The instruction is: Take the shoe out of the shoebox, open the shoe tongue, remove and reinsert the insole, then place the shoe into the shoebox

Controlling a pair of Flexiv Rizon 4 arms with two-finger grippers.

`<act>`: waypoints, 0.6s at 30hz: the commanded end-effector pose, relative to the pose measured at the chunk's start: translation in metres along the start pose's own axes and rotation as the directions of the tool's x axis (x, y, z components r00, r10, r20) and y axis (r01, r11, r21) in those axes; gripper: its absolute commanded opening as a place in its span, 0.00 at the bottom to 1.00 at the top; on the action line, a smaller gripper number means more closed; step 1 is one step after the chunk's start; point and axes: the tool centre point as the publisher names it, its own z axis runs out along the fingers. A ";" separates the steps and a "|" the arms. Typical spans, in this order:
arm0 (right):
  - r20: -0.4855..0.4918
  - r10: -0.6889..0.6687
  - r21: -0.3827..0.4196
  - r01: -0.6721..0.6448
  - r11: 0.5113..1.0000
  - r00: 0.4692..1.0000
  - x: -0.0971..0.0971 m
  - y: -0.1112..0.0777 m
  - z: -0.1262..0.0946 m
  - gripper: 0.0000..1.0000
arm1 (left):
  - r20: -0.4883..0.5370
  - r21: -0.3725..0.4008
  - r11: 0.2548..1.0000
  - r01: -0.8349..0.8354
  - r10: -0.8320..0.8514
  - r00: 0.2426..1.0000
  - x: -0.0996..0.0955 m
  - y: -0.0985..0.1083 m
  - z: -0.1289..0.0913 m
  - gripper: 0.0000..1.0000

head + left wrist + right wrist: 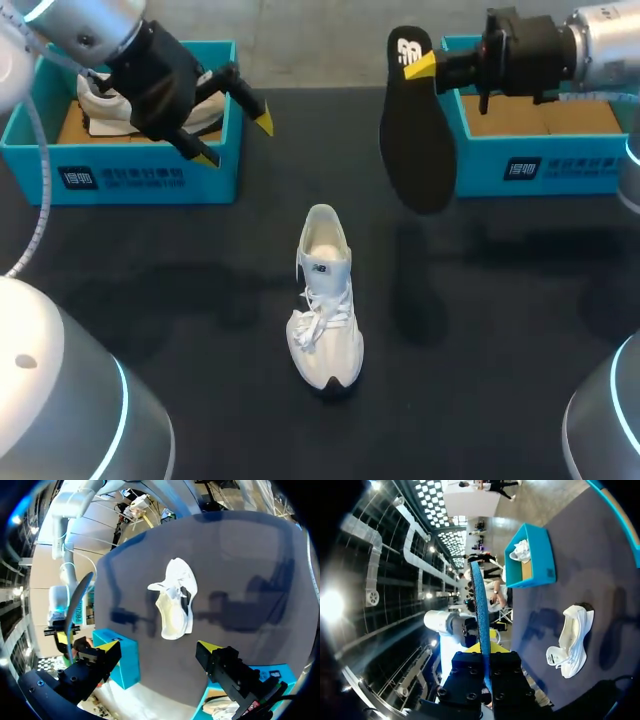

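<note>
Your right gripper (420, 66) is clamping the black insole (415, 130) at its heel end, with both fingers pressing on it from either side. The insole is hanging heel up and toe down over the table (150, 300), just in front of the near corner of the right shoebox (540, 150). A white logo (408, 50) is showing on the insole's heel, right beside the yellow fingertip.

Your left gripper (235, 140) is hovering over the front corner of the left shoebox (130, 165). Its fingers are spreading wide with nothing between them. Through the left wrist camera the two yellow tips are framing the table, with the white shoe (325, 300) lying ahead of them.

The shoe is sitting upright in the middle of the table, well apart from both boxes. Its toe is pointing toward you and its open collar toward the boxes. The laces are lying loose over the front. A small dark mark (320, 270) is showing on the tongue, too small to make out.

A second white shoe (110, 105) is resting inside the left shoebox on its brown floor. Each teal box is carrying a dark blue label panel (120, 178) with white print on its front wall.
</note>
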 end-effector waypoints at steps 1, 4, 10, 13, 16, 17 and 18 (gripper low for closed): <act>0.007 0.017 0.012 -0.017 1.000 1.000 0.000 0.013 0.010 0.00 | 0.143 -0.006 1.000 -0.002 0.003 0.990 0.006 -0.001 0.004 1.00; 0.005 0.035 0.012 -0.035 0.999 0.999 0.001 0.016 0.015 0.00 | 0.217 -0.020 1.000 -0.006 0.010 0.976 0.004 -0.002 -0.001 1.00; -0.016 0.066 0.020 -0.066 0.998 0.998 0.000 0.022 0.027 0.00 | 0.372 -0.045 0.999 -0.017 0.032 0.928 -0.001 -0.002 -0.008 1.00; -0.018 0.071 0.023 -0.070 0.997 0.997 0.000 0.021 0.035 0.00 | 0.437 -0.047 0.999 -0.027 0.045 0.898 -0.005 -0.002 -0.011 1.00; -0.023 0.077 0.024 -0.077 0.997 0.997 -0.001 0.019 0.043 0.00 | 0.481 -0.045 0.999 -0.030 0.048 0.875 -0.009 -0.002 -0.014 1.00; -0.025 0.081 0.024 -0.081 0.996 0.996 -0.002 0.019 0.045 0.00 | 0.490 -0.045 0.998 -0.031 0.050 0.870 -0.011 -0.002 -0.014 1.00; -0.027 0.086 0.024 -0.085 0.996 0.996 -0.003 0.019 0.047 0.00 | 0.498 -0.047 0.998 -0.034 0.053 0.865 -0.012 -0.003 -0.014 1.00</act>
